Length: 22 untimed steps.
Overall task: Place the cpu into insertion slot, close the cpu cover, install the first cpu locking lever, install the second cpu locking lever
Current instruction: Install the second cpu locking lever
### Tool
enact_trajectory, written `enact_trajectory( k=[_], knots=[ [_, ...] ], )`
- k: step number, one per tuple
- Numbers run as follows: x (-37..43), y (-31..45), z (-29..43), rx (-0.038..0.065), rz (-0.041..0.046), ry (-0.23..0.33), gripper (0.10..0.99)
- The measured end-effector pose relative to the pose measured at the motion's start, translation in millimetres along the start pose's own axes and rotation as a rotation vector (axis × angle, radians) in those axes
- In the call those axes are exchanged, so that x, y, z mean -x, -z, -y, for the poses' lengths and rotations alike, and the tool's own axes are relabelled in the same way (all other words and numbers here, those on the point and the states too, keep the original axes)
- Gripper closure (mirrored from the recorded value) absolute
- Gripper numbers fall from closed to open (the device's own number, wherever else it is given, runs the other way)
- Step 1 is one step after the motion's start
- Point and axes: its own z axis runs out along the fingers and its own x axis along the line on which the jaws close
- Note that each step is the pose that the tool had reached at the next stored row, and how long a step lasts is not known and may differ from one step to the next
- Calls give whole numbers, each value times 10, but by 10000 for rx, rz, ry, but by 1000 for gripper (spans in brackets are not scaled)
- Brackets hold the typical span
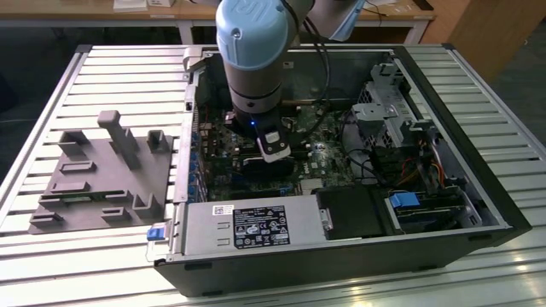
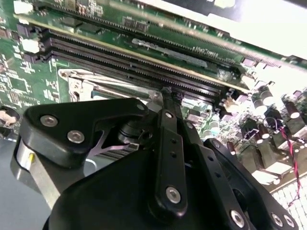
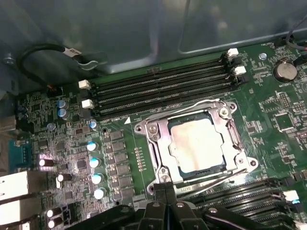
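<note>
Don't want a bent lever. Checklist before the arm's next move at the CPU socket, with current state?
1. cpu lying flat: ok.
2. cpu cover down around the cpu: ok.
3. Locking levers hooked under their catches: cannot tell.
4. tool shut, at the cover's edge: ok.
5. Memory slots beside the cover free of cables: ok.

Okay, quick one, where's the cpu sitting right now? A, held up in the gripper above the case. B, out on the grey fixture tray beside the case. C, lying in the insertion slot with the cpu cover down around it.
C: in the first wrist view the cpu lies flat in the insertion slot, framed by the cpu cover.
</note>
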Motion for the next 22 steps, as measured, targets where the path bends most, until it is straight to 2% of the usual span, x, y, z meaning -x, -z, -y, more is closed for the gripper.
enact_trajectory(
  k=[5,7,18,22],
  knots=[
    [-5,-7,-3,37,-10,-1,984],
    [-5,23,-14,36,-8,-1,984],
    [-5,347,-108,-85,21,7,984],
    [-6,465,-143,-191,48,15,984]
  ],
)
